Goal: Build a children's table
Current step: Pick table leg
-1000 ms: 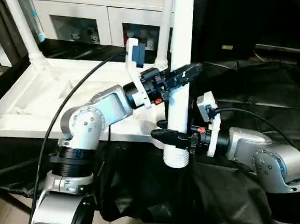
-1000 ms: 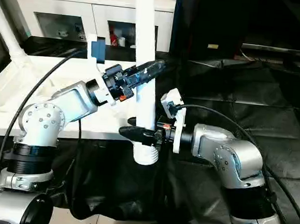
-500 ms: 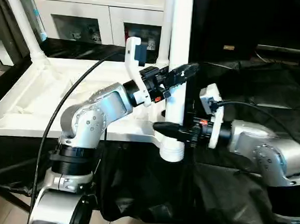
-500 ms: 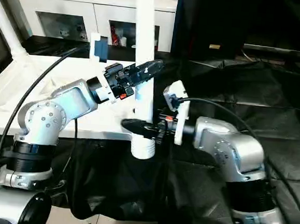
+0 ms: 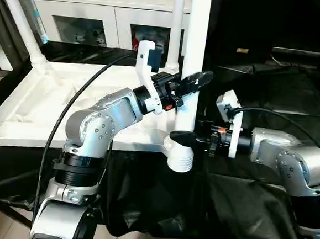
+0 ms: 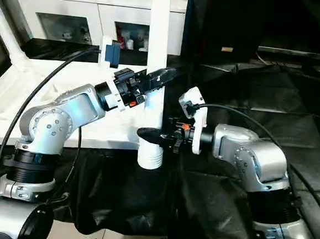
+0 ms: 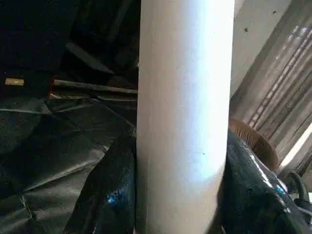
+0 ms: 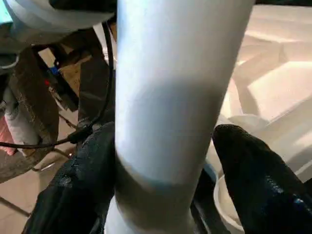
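Left end effector (image 5: 199, 78) is clamped on the upright white leg (image 5: 194, 56) at centre frame. Right end effector (image 5: 176, 136) sits lower on that leg, its fingers (image 8: 253, 180) spread, a gap showing on one side. Below them hangs the leg's ribbed end, beside the tabletop (image 5: 33, 104), which lies ribbed side up at left.

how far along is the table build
Done: a far-left leg and a far-right leg stand upright in the upturned tabletop.
In hand: a third leg, upright, gripped by the left gripper; the right gripper sits open around it lower down, by the near-right corner.
Left: seat this leg, then apparently a fourth.
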Robot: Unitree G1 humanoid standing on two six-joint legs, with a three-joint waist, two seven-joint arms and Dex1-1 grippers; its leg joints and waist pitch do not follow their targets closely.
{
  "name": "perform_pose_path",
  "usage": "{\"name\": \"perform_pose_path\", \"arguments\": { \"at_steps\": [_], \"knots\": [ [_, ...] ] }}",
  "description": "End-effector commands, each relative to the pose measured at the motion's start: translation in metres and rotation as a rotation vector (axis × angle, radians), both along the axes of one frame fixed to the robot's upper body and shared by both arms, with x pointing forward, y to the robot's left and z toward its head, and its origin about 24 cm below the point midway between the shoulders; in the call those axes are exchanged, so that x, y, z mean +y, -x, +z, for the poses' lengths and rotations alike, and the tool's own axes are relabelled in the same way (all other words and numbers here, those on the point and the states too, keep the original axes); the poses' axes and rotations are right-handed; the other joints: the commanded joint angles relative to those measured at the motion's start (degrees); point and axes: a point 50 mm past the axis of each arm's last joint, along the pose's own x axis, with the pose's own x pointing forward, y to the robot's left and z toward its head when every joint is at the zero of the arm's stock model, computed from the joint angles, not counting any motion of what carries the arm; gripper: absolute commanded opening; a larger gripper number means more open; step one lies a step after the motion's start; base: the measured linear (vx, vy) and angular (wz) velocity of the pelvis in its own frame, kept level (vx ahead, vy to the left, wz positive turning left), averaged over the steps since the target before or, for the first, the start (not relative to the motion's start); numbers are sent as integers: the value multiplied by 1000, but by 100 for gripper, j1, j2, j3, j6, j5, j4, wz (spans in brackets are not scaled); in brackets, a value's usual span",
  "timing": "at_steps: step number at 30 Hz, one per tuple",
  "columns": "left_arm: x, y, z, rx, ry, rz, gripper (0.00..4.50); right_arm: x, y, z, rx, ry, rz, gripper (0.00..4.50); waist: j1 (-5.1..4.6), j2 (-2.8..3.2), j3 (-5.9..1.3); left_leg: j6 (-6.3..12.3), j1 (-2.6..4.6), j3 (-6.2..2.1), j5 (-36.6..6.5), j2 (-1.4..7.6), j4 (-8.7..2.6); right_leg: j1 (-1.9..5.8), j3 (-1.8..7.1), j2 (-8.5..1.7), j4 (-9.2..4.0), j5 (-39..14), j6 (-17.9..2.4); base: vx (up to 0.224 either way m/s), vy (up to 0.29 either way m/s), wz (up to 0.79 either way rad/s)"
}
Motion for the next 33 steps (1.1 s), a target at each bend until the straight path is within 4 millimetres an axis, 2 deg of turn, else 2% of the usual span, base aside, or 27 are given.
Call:
{"name": "perform_pose_path", "arguments": {
  "at_steps": [1, 3, 4, 7, 9, 18, 27, 29, 33],
  "knots": [
    [-3, 1, 8, -40, 4, -17, 182, 1, -2, -2, 17, 12, -16, 324, 5, -102, -434, 121, 49, -63, -932, 196, -381, 328, 204, -265, -446, -1617, -958, 0, 0, 0],
    [-4, 2, 8, -42, 3, -23, 182, 2, -2, -3, 26, 10, -19, 324, 5, -115, -437, 109, 55, -66, -931, 201, -386, 327, 203, -260, -445, -1602, -958, 0, 0, 0],
    [-5, 2, 8, -44, 0, -29, 182, 3, -3, -4, 36, 7, -18, 296, 4, -113, -437, 107, 51, -67, -924, 200, -386, 327, 205, -262, -440, -1582, -964, 0, 0, 0],
    [-5, 3, 8, -47, -2, -34, 182, 5, -2, -5, 46, 4, -14, 283, 4, -110, -436, 114, 50, -66, -918, 201, -385, 327, 207, -265, -439, -1568, -959, 0, 0, 0],
    [-5, 3, 8, -48, -3, -34, 182, 5, -2, -4, 50, 0, -11, 256, 5, -104, -435, 103, 55, -65, -929, 202, -387, 327, 207, -266, -441, -1588, -950, 0, 0, 0],
    [-4, 2, 8, -53, -4, -35, 182, 4, -1, -6, 81, -13, -8, 194, 5, -102, -434, 77, 51, -67, -945, 201, -390, 327, 210, -266, -440, -1560, -955, 0, 0, 0],
    [-2, 1, 6, -56, -41, 1, 182, 2, -4, -6, 72, -21, -33, 189, 6, -83, -436, 70, 52, -69, -953, 201, -390, 324, 208, -265, -443, -1544, -960, 0, 0, 0],
    [-1, 0, 5, -34, -34, 9, 252, 2, -5, -6, 67, -24, -37, 189, 7, -80, -437, 56, 58, -69, -990, 204, -393, 324, 206, -268, -440, -1561, -968, 0, 0, 0],
    [6, -4, 8, -50, -19, 83, 261, 3, -7, -3, 50, -42, -51, 189, 3, -77, -435, 46, 51, -73, -989, 201, -394, 328, 205, -265, -441, -1533, -975, 0, 0, 0]
  ]
}}
